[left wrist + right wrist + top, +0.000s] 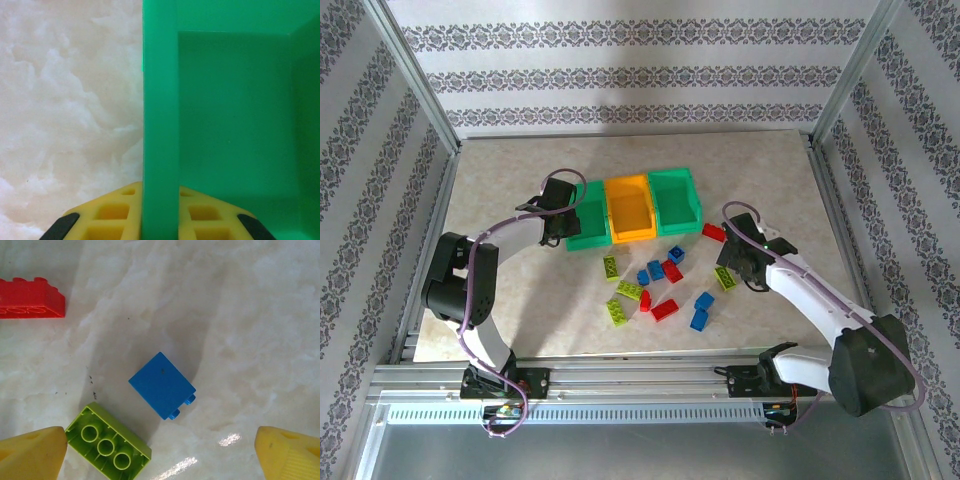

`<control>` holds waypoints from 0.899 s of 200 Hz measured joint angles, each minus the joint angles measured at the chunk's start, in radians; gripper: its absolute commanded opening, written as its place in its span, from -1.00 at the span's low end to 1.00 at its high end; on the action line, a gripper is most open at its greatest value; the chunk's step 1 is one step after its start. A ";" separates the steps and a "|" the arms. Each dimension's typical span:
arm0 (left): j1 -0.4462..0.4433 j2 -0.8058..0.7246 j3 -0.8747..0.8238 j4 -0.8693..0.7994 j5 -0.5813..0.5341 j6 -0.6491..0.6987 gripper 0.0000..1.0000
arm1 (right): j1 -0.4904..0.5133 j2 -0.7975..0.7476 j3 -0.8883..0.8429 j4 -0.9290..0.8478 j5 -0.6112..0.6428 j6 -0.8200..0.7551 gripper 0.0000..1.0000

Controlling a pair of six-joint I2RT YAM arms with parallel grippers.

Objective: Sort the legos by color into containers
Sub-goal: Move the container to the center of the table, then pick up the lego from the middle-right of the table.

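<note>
**Marbled surface: left jaws clamped on a bin wall, right jaws wide over loose legos**

Beige marbled surface point(520, 300), patterned walls around it. Containers point(630, 208) sit in a row mid-surface: left green bin point(588, 232), orange bin point(630, 222), right green bin point(677, 200).

Left jaws are closed tight on the outer side wall of the left green bin. In the left wrist view that wall runs straight up between the yellow fingers point(107, 217), with the bin's inside on one side and the surface on the other.

Right jaws are spread wide, gripping nothing, above the surface. Blue lego point(161, 385) lies on its side ahead of the gap. It is roughly centred between the two fingers point(30, 455) and touches neither. Yellow-green lego point(107, 442), hollow underside up, is just beside the finger at the view's left and near the blue one but apart from it. Red lego point(30, 299) is farther ahead, off to that same side.

In the top view the other legos point(655, 285) are scattered on the surface between the two pairs of jaws, nearer the right ones.
</note>
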 measured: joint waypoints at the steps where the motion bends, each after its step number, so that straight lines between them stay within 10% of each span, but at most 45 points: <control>1: 0.000 0.000 0.000 0.000 0.000 -0.001 -0.59 | -0.002 0.000 0.000 0.000 0.000 -0.001 0.84; 180: 0.000 -0.131 0.039 -0.019 -0.011 -0.051 0.99 | -0.173 0.170 -0.031 0.112 -0.164 -0.080 0.47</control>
